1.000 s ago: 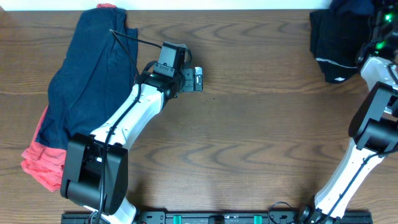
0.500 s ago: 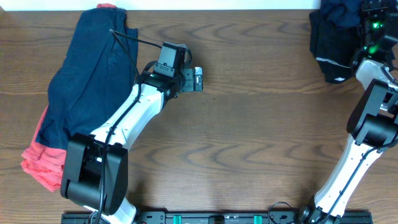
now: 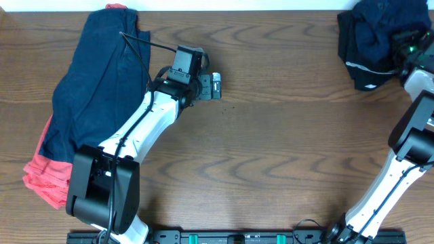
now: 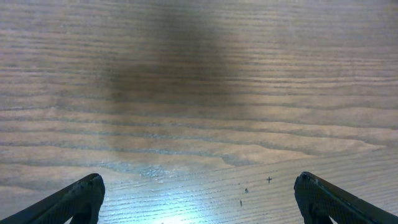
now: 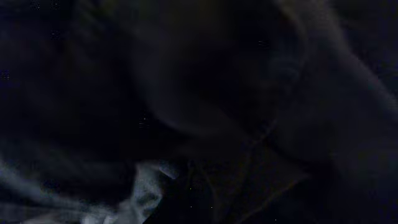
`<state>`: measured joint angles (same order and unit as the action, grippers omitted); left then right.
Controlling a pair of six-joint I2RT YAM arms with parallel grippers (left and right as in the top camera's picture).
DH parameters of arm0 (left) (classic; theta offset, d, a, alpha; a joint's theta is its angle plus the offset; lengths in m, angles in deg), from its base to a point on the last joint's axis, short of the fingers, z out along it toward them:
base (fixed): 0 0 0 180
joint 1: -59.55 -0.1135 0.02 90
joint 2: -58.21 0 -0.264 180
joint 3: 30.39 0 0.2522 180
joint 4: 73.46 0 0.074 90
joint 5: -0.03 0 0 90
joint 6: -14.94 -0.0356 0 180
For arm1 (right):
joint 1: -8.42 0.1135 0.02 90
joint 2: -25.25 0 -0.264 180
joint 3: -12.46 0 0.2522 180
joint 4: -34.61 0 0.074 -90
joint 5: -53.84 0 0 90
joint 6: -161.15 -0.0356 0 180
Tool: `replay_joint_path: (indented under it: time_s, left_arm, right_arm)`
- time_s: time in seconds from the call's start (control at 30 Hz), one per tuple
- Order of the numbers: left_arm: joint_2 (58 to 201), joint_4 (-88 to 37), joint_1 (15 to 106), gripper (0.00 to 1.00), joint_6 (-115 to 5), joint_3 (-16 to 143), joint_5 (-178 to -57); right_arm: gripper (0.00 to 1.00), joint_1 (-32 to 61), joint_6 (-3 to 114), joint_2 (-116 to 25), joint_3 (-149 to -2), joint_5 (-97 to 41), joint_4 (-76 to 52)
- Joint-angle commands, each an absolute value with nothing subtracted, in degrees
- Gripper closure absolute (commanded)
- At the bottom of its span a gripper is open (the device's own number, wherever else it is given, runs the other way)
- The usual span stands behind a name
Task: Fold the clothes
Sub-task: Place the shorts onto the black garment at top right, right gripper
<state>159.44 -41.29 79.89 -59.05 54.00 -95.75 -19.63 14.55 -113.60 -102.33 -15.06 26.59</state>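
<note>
A dark navy garment [image 3: 102, 74] lies spread at the far left, on top of a coral-red one [image 3: 47, 179] that sticks out at its near end. A heap of dark navy and black clothes [image 3: 363, 47] sits at the far right corner. My left gripper [image 3: 215, 87] is open and empty over bare table, right of the navy garment; the left wrist view shows its fingers [image 4: 199, 186] wide apart above wood. My right gripper [image 3: 405, 46] is down in the dark heap. The right wrist view shows only dark fabric [image 5: 205, 93], and the fingers are hidden.
The wooden table [image 3: 271, 149] stretches between the two heaps. Its far edge runs along the top of the overhead view, just behind both heaps. The arm bases stand at the near edge.
My right gripper has moved a little nearer and to the left within the dark heap, and navy fabric has bunched up on top of the heap. The left arm has not moved.
</note>
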Motion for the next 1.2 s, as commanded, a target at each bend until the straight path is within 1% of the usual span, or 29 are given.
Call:
replay_joint_path:
  time_s: [0.0,0.07,0.1,0.17,0.2,0.33,0.37,0.47,0.57,0.63,0.7,0.8,0.87,0.9,0.97,1.0,1.07,1.17]
  left_arm:
    - [158.17,-42.03,79.60,0.01,-60.04,55.16,-95.19]
    - [158.17,-42.40,79.60,0.01,-60.04,55.16,-95.19]
    - [158.17,-42.49,79.60,0.01,-60.04,55.16,-95.19]
    - [158.17,-42.62,79.60,0.01,-60.04,55.16,-95.19]
    - [158.17,-42.62,79.60,0.01,-60.04,55.16,-95.19]
    - [158.17,-42.62,79.60,0.01,-60.01,55.16,-95.21]
    - [158.17,-42.64,79.60,0.01,-60.01,55.16,-95.21]
    - [158.17,-42.62,79.60,0.01,-60.01,55.16,-95.21]
    - [158.17,-42.64,79.60,0.01,-60.01,55.16,-95.21]
    - [158.17,-42.64,79.60,0.01,-60.01,55.16,-95.21]
    - [158.17,-42.67,79.60,0.01,-60.04,55.16,-95.21]
    - [158.17,-42.82,79.60,0.01,-60.04,55.16,-95.21]
    - [158.17,-42.84,79.60,0.01,-60.04,55.16,-95.21]
    - [158.17,-42.84,79.60,0.01,-60.04,55.16,-95.21]
    - [158.17,-42.75,79.60,0.01,-60.01,55.16,-95.21]
    - [158.17,-42.71,79.60,0.01,-60.01,55.16,-95.23]
    - [158.19,-42.62,79.60,0.01,-60.01,55.16,-95.23]
    - [158.17,-42.62,79.60,0.01,-60.04,55.16,-95.23]
  right_arm:
    - [0.76,-20.84,21.61,-111.43,-102.22,-13.64,20.86]
    - [0.60,-21.53,23.43,-110.93,-102.22,-13.62,16.93]
    - [0.54,-21.93,24.13,-110.58,-102.22,-13.55,14.89]
    - [0.47,-22.78,25.94,-109.82,-102.22,-11.67,13.12]
    - [0.43,-23.17,26.62,-109.40,-102.24,-9.64,13.25]
    - [0.36,-25.58,29.92,-105.53,-102.24,1.16,13.78]
    - [0.32,-26.12,31.27,-104.07,-102.24,3.21,13.69]
    - [0.26,-27.02,36.45,-99.63,-102.24,6.34,11.57]
    - [0.25,-26.93,42.62,-95.02,-102.24,6.34,6.83]
    - [0.25,-25.95,48.98,-92.27,-102.24,6.34,4.47]
    - [0.24,-23.98,55.56,-90.63,-102.24,6.29,4.55]
    - [0.21,-19.63,68.43,-89.93,-102.24,4.83,5.28]
    - [0.17,-16.70,72.82,-90.17,-102.22,-1.71,5.19]
    - [0.14,-14.96,74.64,-90.30,-102.22,-7.06,5.19]
    - [0.14,-12.01,77.26,-91.13,-102.22,-16.57,6.11]
    - [0.14,-10.65,78.72,-91.79,-102.22,-20.20,7.00]
    - [0.20,-8.92,80.82,-92.79,-102.22,-24.04,8.95]
    - [0.24,-8.01,81.98,-93.88,-102.22,-25.66,13.06]
